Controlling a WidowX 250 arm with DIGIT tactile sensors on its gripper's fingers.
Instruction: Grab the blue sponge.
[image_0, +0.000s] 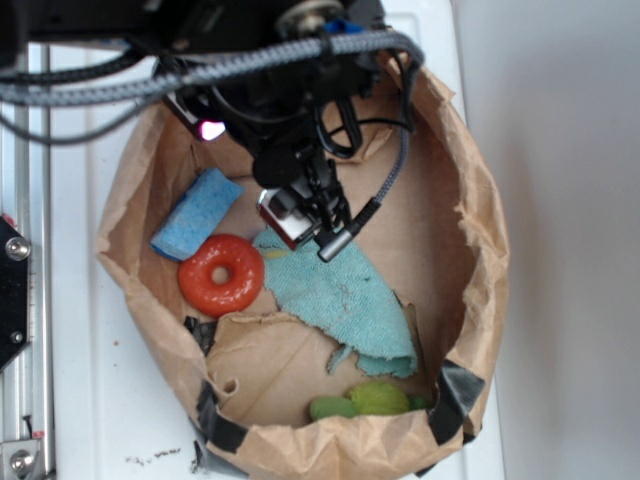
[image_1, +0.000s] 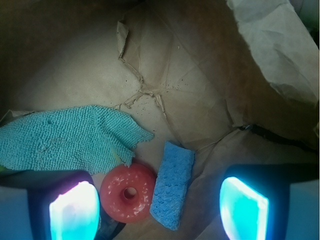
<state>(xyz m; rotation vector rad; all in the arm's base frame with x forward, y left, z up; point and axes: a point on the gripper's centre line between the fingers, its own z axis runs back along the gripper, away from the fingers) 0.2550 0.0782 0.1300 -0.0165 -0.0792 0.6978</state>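
Observation:
The blue sponge (image_0: 198, 213) (image_1: 172, 184) lies flat on the brown paper at the left of the bag, touching the orange ring (image_0: 221, 274) (image_1: 128, 191). My gripper (image_0: 305, 215) (image_1: 159, 207) hangs above the bag floor, to the right of the sponge in the exterior view. It is open, with nothing between its glowing pads (image_1: 73, 211). In the wrist view the sponge and ring lie below, between the two fingers. A teal rag (image_0: 337, 295) (image_1: 65, 138) spreads beside the ring.
Everything sits in a brown paper bag with raised crumpled walls (image_0: 480, 215) (image_1: 270, 45). A green object (image_0: 365, 400) lies at the bag's near edge. Black tape (image_0: 455, 395) patches the rim. A metal rail (image_0: 25, 250) runs along the left.

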